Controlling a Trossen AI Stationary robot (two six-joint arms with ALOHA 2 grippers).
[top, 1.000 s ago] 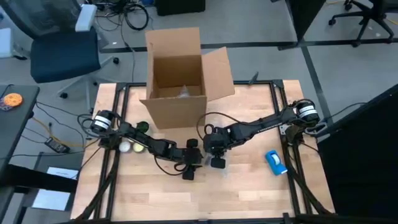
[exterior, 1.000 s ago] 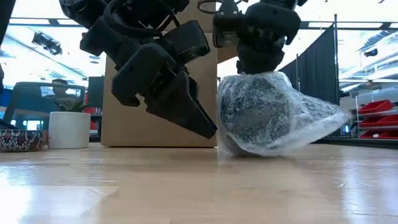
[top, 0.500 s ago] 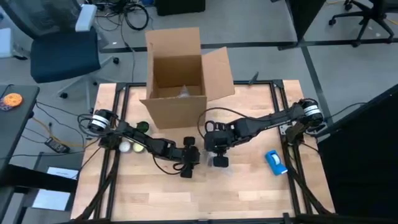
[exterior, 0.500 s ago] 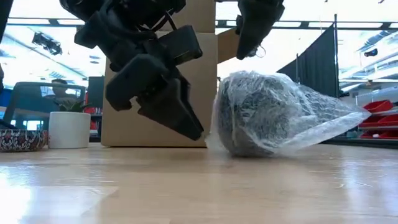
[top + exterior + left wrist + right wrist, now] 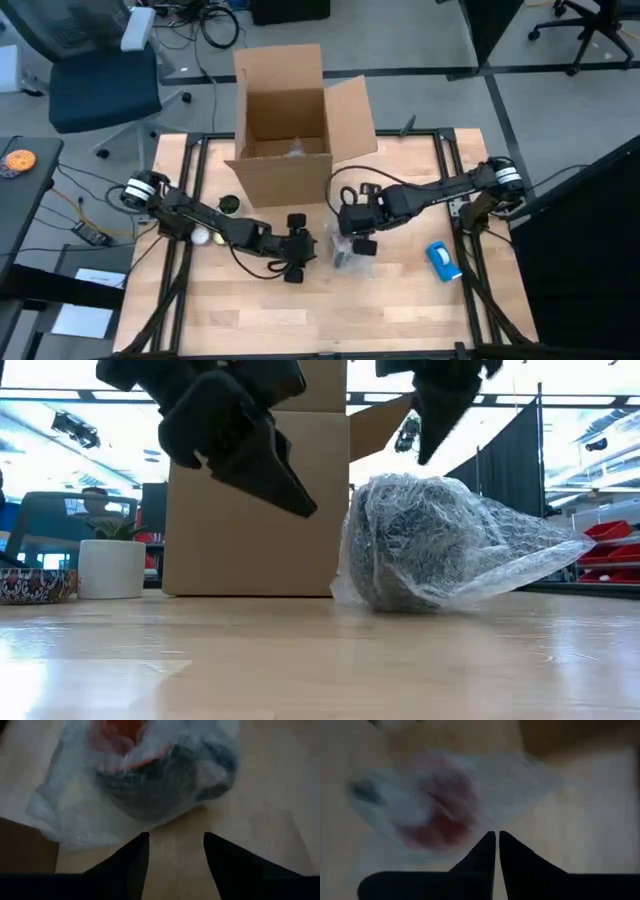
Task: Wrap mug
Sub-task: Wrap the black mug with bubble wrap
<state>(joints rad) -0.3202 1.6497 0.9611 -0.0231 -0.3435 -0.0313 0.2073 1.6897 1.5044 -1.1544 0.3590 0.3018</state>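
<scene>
The mug [image 5: 420,550], bundled in bubble wrap [image 5: 520,555], lies mid-table. Left gripper [image 5: 172,855] hangs just left of it, jaws apart and empty; right gripper [image 5: 497,851] above, pinched shut, empty. The loose tail likely needs tucking under. Only the wrist views show orange through the wrap; beyond stands the box [image 5: 285,120].

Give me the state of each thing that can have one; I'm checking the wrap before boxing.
mug: fully covered in bubble wrap, lying on the table, held by nothing
bubble wrap: bunched round the mug, loose tail trailing sideways
cardboard box: upright, flaps open
left end effector: open, raised
right end effector: shut, empty, raised
</scene>
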